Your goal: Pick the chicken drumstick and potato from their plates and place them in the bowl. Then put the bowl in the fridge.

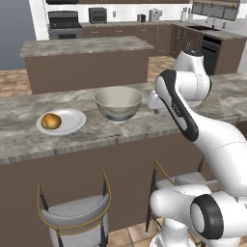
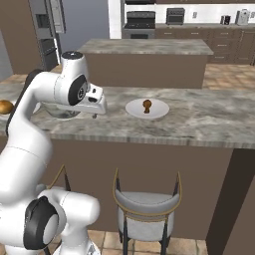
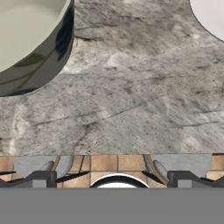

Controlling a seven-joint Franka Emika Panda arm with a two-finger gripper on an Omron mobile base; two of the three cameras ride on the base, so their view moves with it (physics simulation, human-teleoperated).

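No writing or label can be read anywhere. On the grey marbled counter [image 1: 120,135], going left to right, the potato [image 1: 50,121] sits on a white plate [image 1: 72,120] toward the left end, the empty bowl [image 1: 118,102] stands mid-counter, and the chicken drumstick [image 2: 147,104] rests on a second plate [image 2: 158,110] further right. The gripper [image 3: 109,178] hovers over bare counter between bowl and second plate, jaws spread wide, holding nothing. Two stools [image 2: 146,209] stand below the front edge; an island [image 1: 87,48] and dark cabinets [image 1: 159,36] lie behind.
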